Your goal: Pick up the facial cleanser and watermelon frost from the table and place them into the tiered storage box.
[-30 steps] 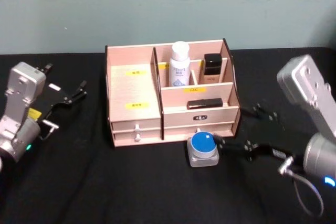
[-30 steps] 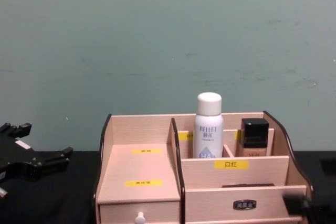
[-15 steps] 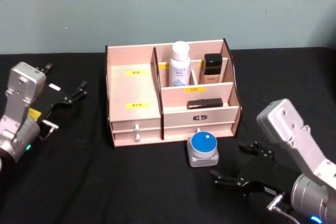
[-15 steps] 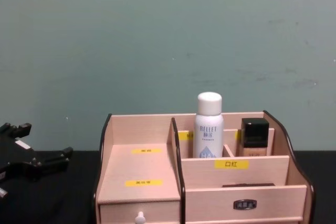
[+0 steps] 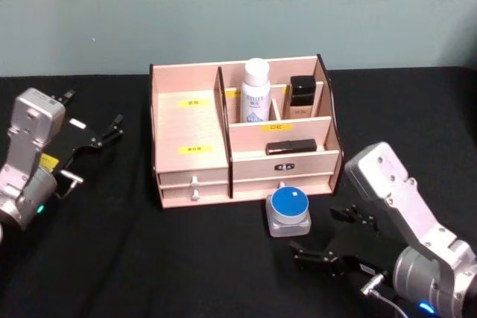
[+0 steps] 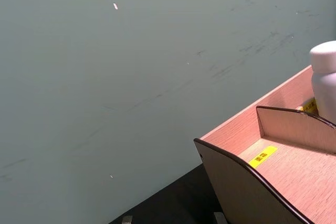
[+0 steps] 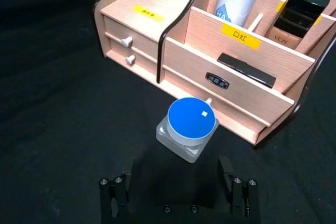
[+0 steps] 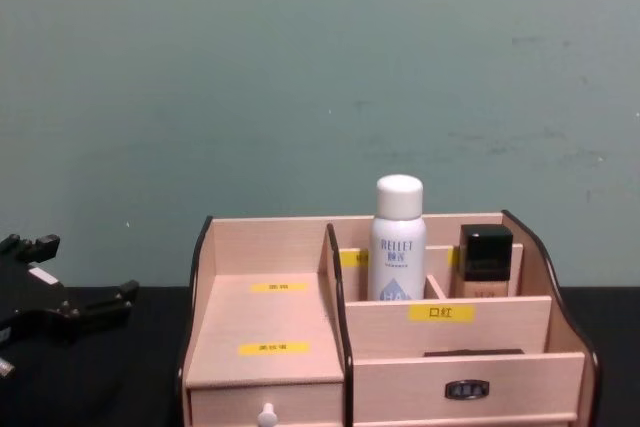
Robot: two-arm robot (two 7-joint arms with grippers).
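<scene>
Low on the right of the head view, your right gripper (image 5: 314, 233) hangs just above the black table (image 5: 112, 258), jaws spread wide with nothing between them. Just up-frame of it, at bottom centre, a round blue-lidded pot (image 5: 289, 211) on a grey square base sits close against the front of the tiered storage box (image 5: 186, 128), right by the drawer knob (image 5: 282, 183). I take that pot to be the watermelon frost (no label is legible, so treat it as a guess).

A white bottle (image 5: 256, 91) stands upright in a rear compartment at upper centre. It is probably the facial cleanser, so that half looks done. You are at the approach for the second pick.

In the right wrist view the pot lies centred ahead of the open fingers (image 7: 116, 198). Advance, lower until they straddle the grey base, then close, minding the knob behind it. Your left gripper (image 5: 93, 113) sits parked at the left edge, jaws apart and empty.
</scene>
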